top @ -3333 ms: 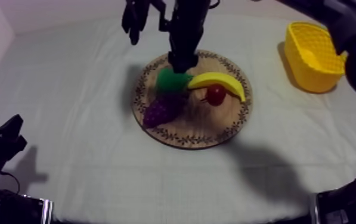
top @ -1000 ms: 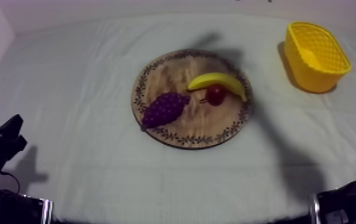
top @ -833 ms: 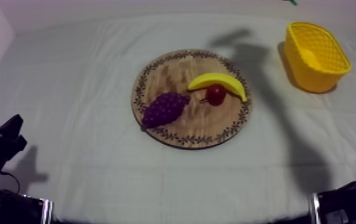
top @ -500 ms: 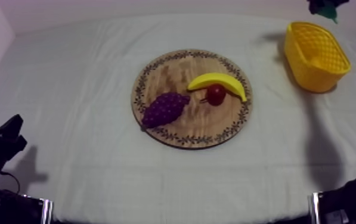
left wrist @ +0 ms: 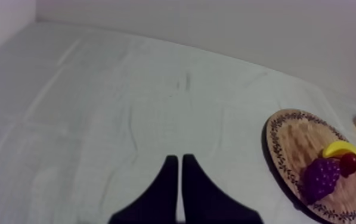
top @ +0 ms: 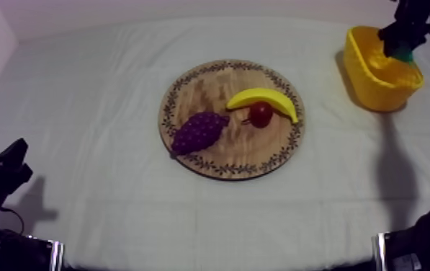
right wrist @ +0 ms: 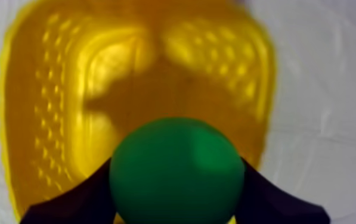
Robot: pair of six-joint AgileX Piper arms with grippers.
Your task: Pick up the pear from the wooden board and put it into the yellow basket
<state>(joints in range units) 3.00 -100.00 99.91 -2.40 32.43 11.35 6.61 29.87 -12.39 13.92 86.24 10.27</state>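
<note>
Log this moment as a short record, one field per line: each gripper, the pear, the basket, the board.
right gripper: over the yellow basket, jaws shut on the pear
left gripper: low over the cloth at the table's left side, jaws shut on nothing
pear: green, held above the yellow basket's opening, not yet released
yellow basket: on the cloth to the right of the wooden board
wooden board: holds the banana, the bunch of grapes and the small red fruit
</note>
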